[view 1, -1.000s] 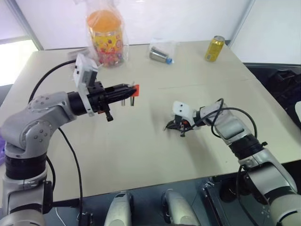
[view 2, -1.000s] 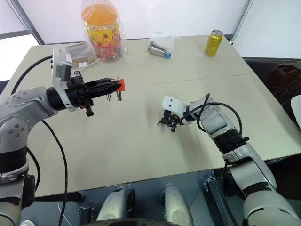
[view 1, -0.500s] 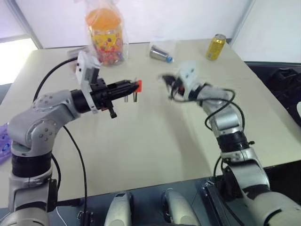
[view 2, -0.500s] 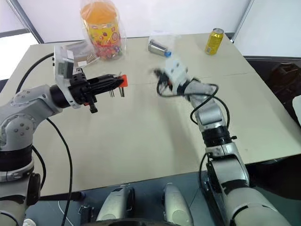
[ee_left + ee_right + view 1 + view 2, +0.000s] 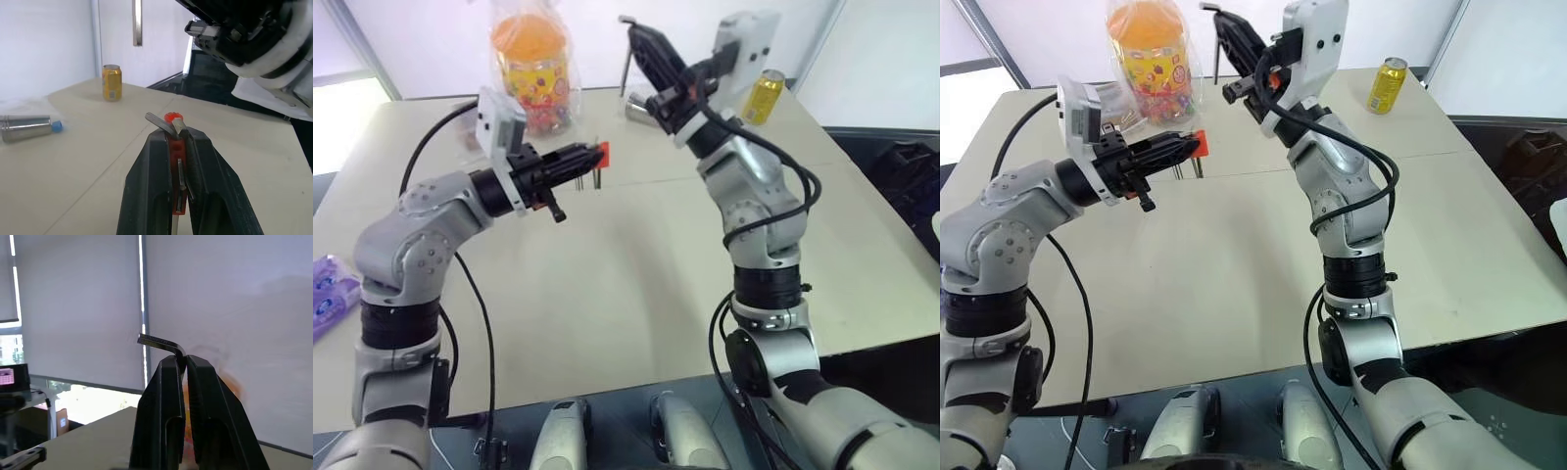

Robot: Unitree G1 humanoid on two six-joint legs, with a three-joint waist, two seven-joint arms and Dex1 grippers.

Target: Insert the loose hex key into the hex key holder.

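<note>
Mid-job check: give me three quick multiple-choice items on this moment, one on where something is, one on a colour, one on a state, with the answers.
1. Where is the loose hex key?
A. lying on the table
B. pinched in the right hand, raised off the table
C. seated in the holder

2. What colour is the hex key holder?
A. red-orange
B. blue
C. green

3. What state is the left hand in?
A. open and empty
B. shut on the hex key holder
C. shut on the can

Answers:
1 B: the right hand grips the key at its bend, high above the table.
2 A: the block shows red-orange between the black fingers.
3 B: the fingers clamp the block on both sides.
</note>
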